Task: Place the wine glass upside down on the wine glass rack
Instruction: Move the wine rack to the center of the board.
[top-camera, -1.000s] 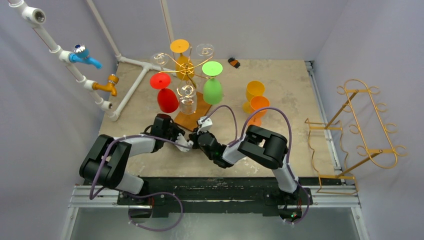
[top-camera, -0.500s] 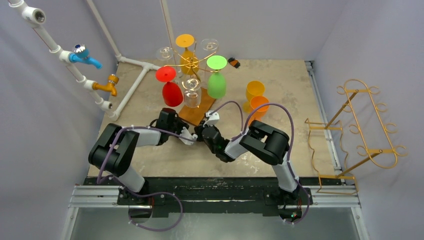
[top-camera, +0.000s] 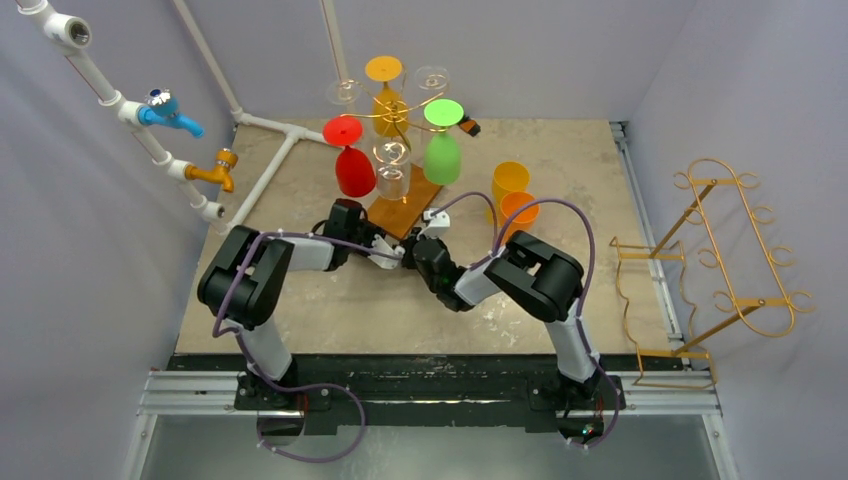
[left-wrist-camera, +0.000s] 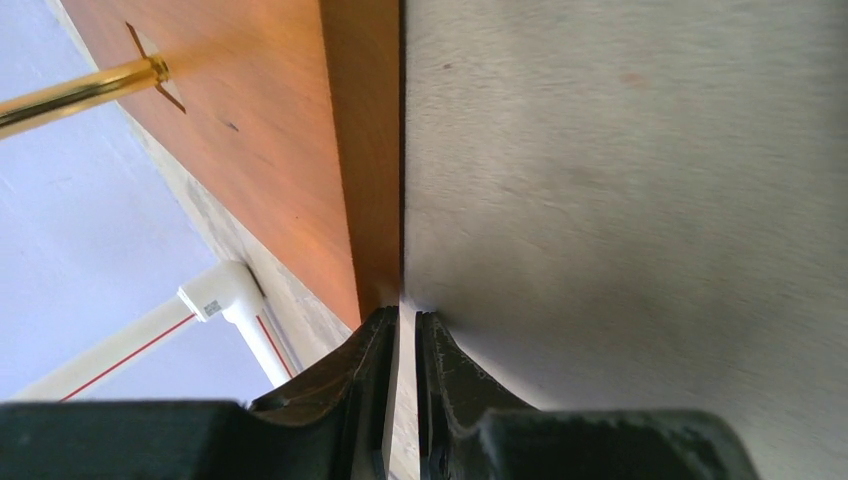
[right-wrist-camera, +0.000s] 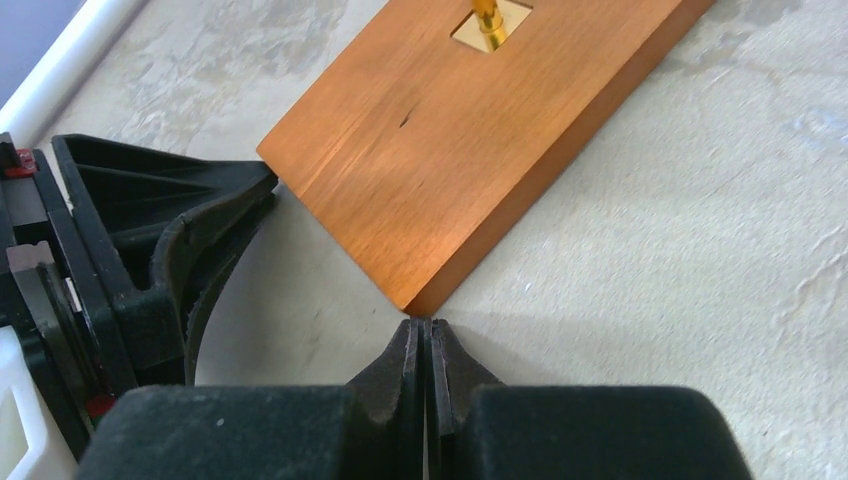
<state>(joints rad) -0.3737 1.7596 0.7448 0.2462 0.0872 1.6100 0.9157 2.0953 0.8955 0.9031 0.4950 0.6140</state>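
Note:
The wine glass rack (top-camera: 402, 212) has a wooden base and a gold stem. Red (top-camera: 353, 170), green (top-camera: 442, 155), orange (top-camera: 385, 95) and clear (top-camera: 392, 170) wine glasses hang on it upside down. My left gripper (top-camera: 385, 247) is slightly open and empty, its tips (left-wrist-camera: 405, 315) against the base's edge (left-wrist-camera: 370, 200). My right gripper (top-camera: 411, 245) is shut and empty, its tips (right-wrist-camera: 428, 322) touching the near corner of the base (right-wrist-camera: 470, 130). The left gripper's fingers (right-wrist-camera: 200, 240) show beside that base in the right wrist view.
Two orange cups (top-camera: 512, 185) stand right of the rack. A second, bare gold wire rack (top-camera: 720, 270) sits off the table's right edge. White pipes with a blue and a brass tap (top-camera: 170, 110) run along the left. A small dark object (top-camera: 468, 125) lies at the back.
The rack with its glasses has slid away toward the back of the table. Both grippers have moved forward with it, staying against the base's near end.

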